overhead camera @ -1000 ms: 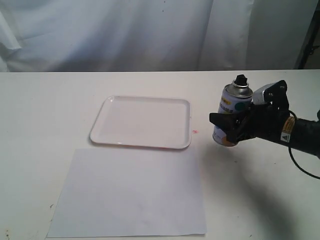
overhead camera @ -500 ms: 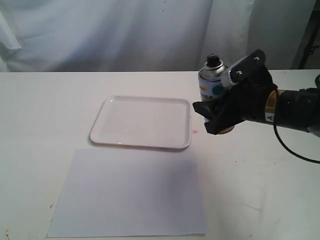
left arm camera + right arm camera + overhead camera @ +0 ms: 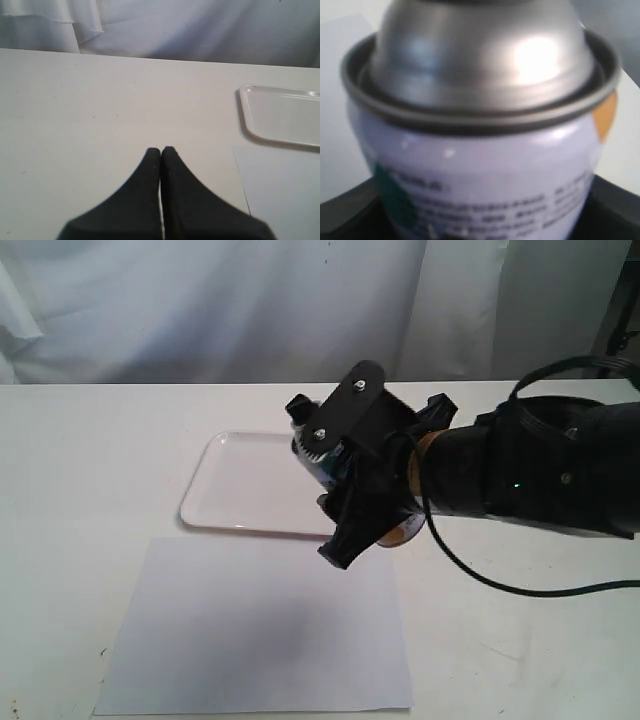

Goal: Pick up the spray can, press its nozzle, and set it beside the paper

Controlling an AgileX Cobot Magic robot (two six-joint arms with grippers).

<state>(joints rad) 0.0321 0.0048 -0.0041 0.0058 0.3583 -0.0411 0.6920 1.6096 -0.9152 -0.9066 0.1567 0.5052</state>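
Observation:
The spray can (image 3: 318,462) hangs tilted above the near right part of the white tray (image 3: 240,485), just behind the paper's (image 3: 250,630) far right corner. My right gripper (image 3: 360,490) is shut on it, and the black fingers and wrist cover most of its body. Its orange-marked base (image 3: 406,530) points right and the black nozzle (image 3: 297,408) points up and left. In the right wrist view the spray can (image 3: 485,180) fills the frame with its silver shoulder (image 3: 480,65); the nozzle is cut off there. My left gripper (image 3: 161,150) is shut on nothing, low over bare table.
A white curtain (image 3: 250,300) hangs behind the white table (image 3: 90,460). The right arm and its black cable (image 3: 540,585) stretch across the right side. The left wrist view shows the tray (image 3: 280,115) and an edge of the paper (image 3: 285,190).
My right gripper has lifted the can from the table right of the tray and carried it left over the tray's right end, tilting it. The arm has come much closer to the camera.

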